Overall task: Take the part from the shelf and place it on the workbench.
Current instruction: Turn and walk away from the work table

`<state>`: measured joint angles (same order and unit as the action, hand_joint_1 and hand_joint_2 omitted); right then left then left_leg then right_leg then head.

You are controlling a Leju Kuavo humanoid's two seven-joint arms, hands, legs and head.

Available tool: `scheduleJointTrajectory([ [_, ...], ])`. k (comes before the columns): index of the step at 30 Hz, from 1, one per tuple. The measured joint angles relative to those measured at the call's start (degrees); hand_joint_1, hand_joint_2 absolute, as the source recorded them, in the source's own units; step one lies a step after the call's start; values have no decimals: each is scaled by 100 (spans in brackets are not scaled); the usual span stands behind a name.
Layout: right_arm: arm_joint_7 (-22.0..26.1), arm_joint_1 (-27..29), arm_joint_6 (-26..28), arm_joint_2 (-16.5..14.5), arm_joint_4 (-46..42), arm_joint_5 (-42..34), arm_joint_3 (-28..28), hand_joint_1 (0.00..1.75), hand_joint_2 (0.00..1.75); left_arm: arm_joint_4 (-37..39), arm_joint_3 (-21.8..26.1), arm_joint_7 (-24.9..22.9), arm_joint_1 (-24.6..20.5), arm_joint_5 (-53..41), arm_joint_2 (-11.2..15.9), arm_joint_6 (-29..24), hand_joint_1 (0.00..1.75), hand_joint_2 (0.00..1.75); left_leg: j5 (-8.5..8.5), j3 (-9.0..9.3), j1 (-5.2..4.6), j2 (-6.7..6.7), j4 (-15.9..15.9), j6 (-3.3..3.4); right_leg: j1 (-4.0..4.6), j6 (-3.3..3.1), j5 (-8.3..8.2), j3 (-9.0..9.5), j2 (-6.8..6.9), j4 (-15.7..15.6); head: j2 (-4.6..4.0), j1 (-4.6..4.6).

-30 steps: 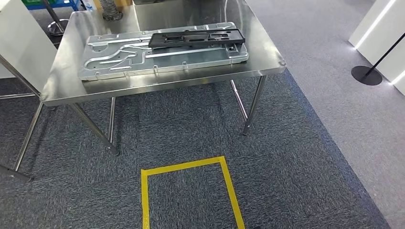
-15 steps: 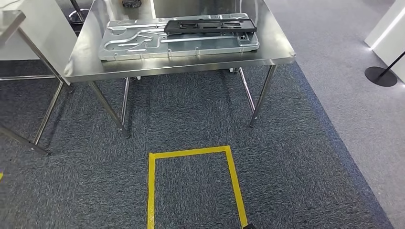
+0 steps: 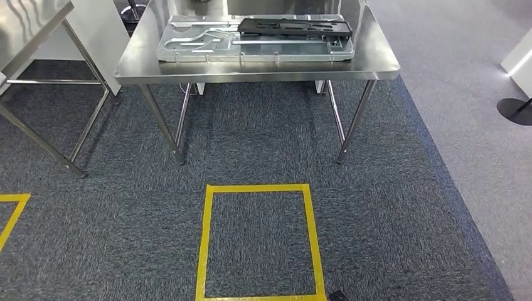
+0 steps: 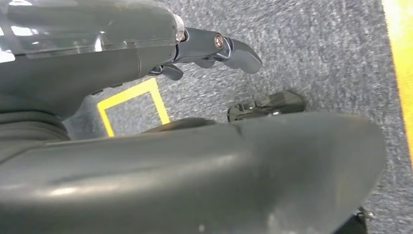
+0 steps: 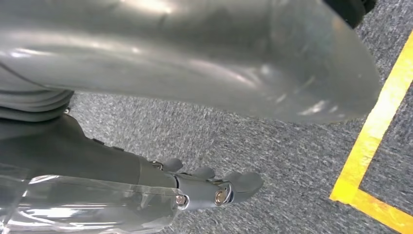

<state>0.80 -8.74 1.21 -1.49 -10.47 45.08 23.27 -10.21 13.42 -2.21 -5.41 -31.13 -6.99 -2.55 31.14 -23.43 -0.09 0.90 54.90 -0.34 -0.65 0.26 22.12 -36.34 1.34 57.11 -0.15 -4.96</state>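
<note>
A long black part (image 3: 293,26) lies flat on a large silver stamped plate (image 3: 201,44). The plate rests on a steel workbench (image 3: 376,63) at the far end of the head view. My left hand (image 4: 122,73) hangs over the blue-grey carpet with its fingers (image 4: 229,46) stretched out and nothing in them. My right hand (image 5: 122,165) also hangs above the carpet, its fingers (image 5: 214,187) apart and holding nothing. Both hands are far from the bench.
A yellow taped square (image 3: 207,238) marks the carpet in front of the bench. A second steel table (image 3: 31,25) stands at the left, with another yellow tape corner (image 3: 12,207) near it. A black stanchion base (image 3: 516,110) sits at the right on lighter floor.
The camera has moved: the whole scene has shifted, the workbench now higher in the picture and squarer to me. The second table and a second tape mark now show more fully at the left.
</note>
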Motion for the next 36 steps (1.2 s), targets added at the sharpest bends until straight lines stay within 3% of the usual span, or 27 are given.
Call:
scheduleJointTrajectory([
  [2,-5,1,5,-1,4,-7,20,0,0,1,-1,1,-3,-18,0,2,0,0,-39,14,-24,-9,-159,88,-26,74,-104,-36,0,-9,0,1],
  [3,-9,5,14,-1,9,-8,30,0,0,1,-1,-1,-5,-30,1,5,0,0,-110,-34,-27,-25,-173,138,-35,101,-53,-66,-16,29,0,1],
  [4,-16,12,24,-2,14,-9,38,0,0,2,0,-5,-6,-41,1,8,0,0,-189,-96,-23,-43,-186,189,-41,117,115,-114,-37,152,0,1],
  [5,-21,18,34,-5,20,-10,48,0,0,2,1,-9,-7,-50,1,10,0,0,-266,-177,-20,-61,-190,229,-46,121,399,-184,-59,388,0,2],
  [7,-29,29,48,-33,21,-12,67,0,0,2,1,-13,-9,-60,-1,13,0,0,-409,-384,-41,-73,-154,264,-46,122,1024,-332,-83,1117,0,2],
  [8,-30,32,51,-53,22,-12,78,0,0,2,1,-13,-10,-60,-2,14,0,0,-480,-496,-47,-76,-129,261,-47,126,1171,-374,-86,1477,0,2],
  [9,-30,34,56,-70,22,-12,88,0,0,2,1,-13,-10,-61,-2,15,0,0,-551,-615,-48,-79,-96,252,-50,129,1151,-362,-88,1724,0,2],
  [10,-30,35,59,-81,22,-12,98,0,0,2,1,-12,-8,-62,-2,15,0,0,-616,-740,-45,-82,-53,239,-55,131,999,-274,-88,1793,0,2],
  [11,-30,35,62,-87,22,-12,106,0,0,2,1,-10,-7,-63,-2,15,0,0,-671,-872,-42,-83,-2,222,-61,132,815,-98,-88,1677,0,2],
  [12,-30,30,63,-89,21,-11,111,0,0,2,1,-4,-5,-66,-2,14,0,0,-716,-996,-40,-81,64,199,-68,129,715,189,-88,1365,0,2],
  [13,-30,24,63,-89,21,-10,114,0,0,2,1,5,-3,-69,-2,9,0,0,-742,-1106,-46,-76,147,172,-64,124,742,551,-90,907,0,2],
  [14,-30,15,64,-89,20,-8,114,0,0,2,1,15,-2,-74,-2,2,0,0,-761,-1189,-54,-73,230,141,-58,98,872,867,-92,473,0,2],
  [15,-30,9,64,-89,19,-6,115,0,0,2,1,26,-2,-79,-2,-5,0,0,-783,-1242,-63,-72,299,107,-48,62,1012,1093,-95,148,0,2],
  [16,-30,6,63,-88,19,-4,117,0,0,2,1,34,-1,-83,-2,-11,0,0,-810,-1274,-67,-71,341,73,-32,19,1097,1196,-97,-24,0,2],
  [18,-30,12,60,-86,21,-3,120,0,0,2,1,44,2,-84,-2,-14,0,0,-829,-1312,-44,-72,386,2,-26,-89,1067,1151,-81,-36,0,2],
  [19,-30,15,60,-77,22,-3,121,0,0,2,1,47,7,-86,-2,-13,0,0,-726,-1356,-28,-72,475,-33,-23,-137,1022,1114,-68,-33,0,2],
  [20,-30,17,58,-61,23,-3,121,0,0,2,1,49,11,-89,-2,-13,0,0,-539,-1428,-13,-72,661,-64,-24,-176,972,1070,-56,-36,0,2],
  [22,-30,20,58,-8,24,-3,121,0,0,2,1,50,14,-96,-2,-11,0,0,-52,-1643,6,-72,1324,-113,-8,-209,884,965,-42,-28,0,2],
  [23,-30,25,55,18,25,-3,121,0,0,2,1,51,16,-98,-3,-11,0,0,96,-1735,11,-72,1668,-127,3,-213,846,910,-38,-22,0,2],
  [24,-30,31,51,41,25,-3,121,0,0,2,1,51,19,-100,-3,-11,0,0,135,-1762,14,-72,1882,-128,15,-213,811,860,-34,-16,0,2],
  [25,-30,36,46,58,26,-3,121,0,0,2,1,51,23,-105,-4,-11,0,0,71,-1689,13,-72,1888,-115,26,-212,782,819,-33,-11,0,2],
  [26,-30,40,43,68,27,-3,121,0,0,2,1,51,25,-112,-4,-11,0,0,-66,-1500,6,-70,1656,-85,37,-209,758,790,-34,-8,0,2],
  [28,-30,42,40,75,31,-3,122,0,0,2,1,51,18,-128,0,-13,0,0,-310,-942,-35,-69,809,28,48,-194,722,758,-35,-8,0,2],
  [30,-30,41,40,77,37,-4,126,0,0,2,1,51,9,-139,4,-13,0,0,-379,-606,-91,-75,238,112,35,-144,686,736,-27,-12,0,2],
  [32,-27,40,38,79,41,-5,130,0,0,2,1,51,11,-143,4,-11,0,0,-390,-573,-120,-81,109,146,18,-77,646,726,-19,-41,0,2],
  [34,-13,41,34,79,42,-3,133,0,0,2,1,52,15,-144,3,-11,0,0,-469,-544,-90,-93,-24,189,17,-31,691,697,-32,13,0,2],
  [36,4,41,33,74,42,7,139,0,0,2,1,56,8,-145,-1,-14,0,0,-548,-539,-56,-105,-123,224,14,-4,986,471,-71,478,0,2],
])
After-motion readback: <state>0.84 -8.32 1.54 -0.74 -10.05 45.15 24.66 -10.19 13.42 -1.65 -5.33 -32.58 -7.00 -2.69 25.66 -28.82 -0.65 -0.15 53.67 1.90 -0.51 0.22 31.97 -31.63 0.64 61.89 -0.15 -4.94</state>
